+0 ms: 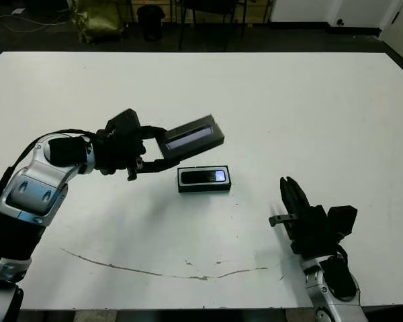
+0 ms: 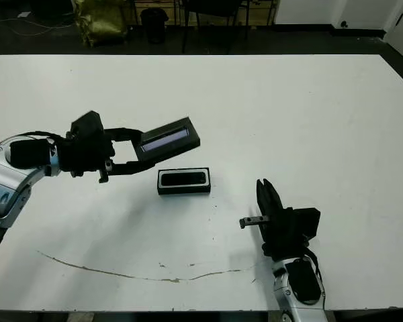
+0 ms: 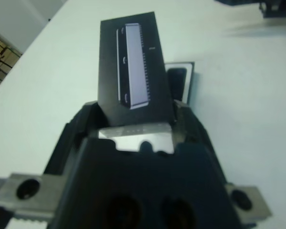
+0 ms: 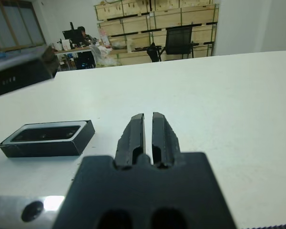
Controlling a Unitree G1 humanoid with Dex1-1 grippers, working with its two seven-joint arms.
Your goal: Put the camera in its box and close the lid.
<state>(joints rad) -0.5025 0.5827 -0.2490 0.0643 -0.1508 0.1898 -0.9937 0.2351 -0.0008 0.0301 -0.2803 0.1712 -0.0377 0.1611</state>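
Lid (image 1: 193, 136): we hold it by one short end in our left gripper (image 1: 148, 155), clamped, just above the box (image 1: 203, 179) where the camera (image 1: 205, 176) lies; stiff, light, likely slick; right gripper (image 1: 294, 199) empty, fingers together.

Silver-grey jointed arms (image 1: 37, 184) end in black wrists and black jaws.

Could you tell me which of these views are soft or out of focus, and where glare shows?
Left wrist view: the left gripper body is blurred up close, and the lid strip looks washed pale. Right wrist view: sharp on the box, background softer. Eye views: evenly lit, mild shadows.
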